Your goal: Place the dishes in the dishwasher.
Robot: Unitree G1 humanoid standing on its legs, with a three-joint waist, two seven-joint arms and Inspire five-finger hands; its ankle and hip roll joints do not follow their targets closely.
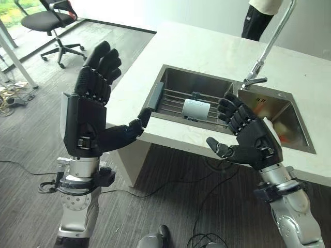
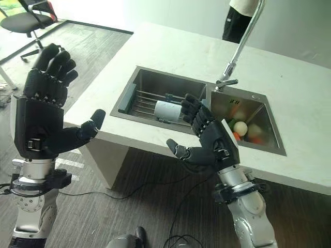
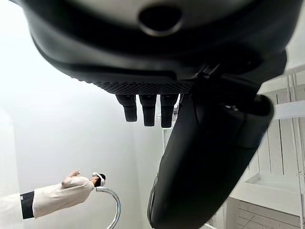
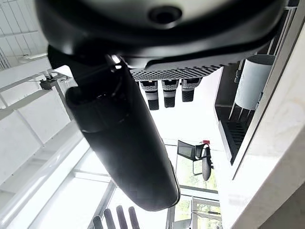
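A white cup lies on its side on a wire rack in the left basin of a steel double sink set into the pale stone tabletop; the cup is plain and cylindrical, and its open end cannot be told from here. The right basin holds a mix of items, among them a pale round thing and red and green pieces, too blurred to name. A curved tap rises behind the divider between the basins. Left hand is raised in front of the tabletop's near left corner, palm facing inward, fingers straight and spread, thumb stuck out toward the tabletop edge; it holds nothing and touches nothing. Right hand is raised over the near edge of the tabletop, in front of the sink, fingers extended and slightly relaxed, thumb out to the left, empty. A person stands at the far side of the tabletop. An office chair stands on the floor at far left.
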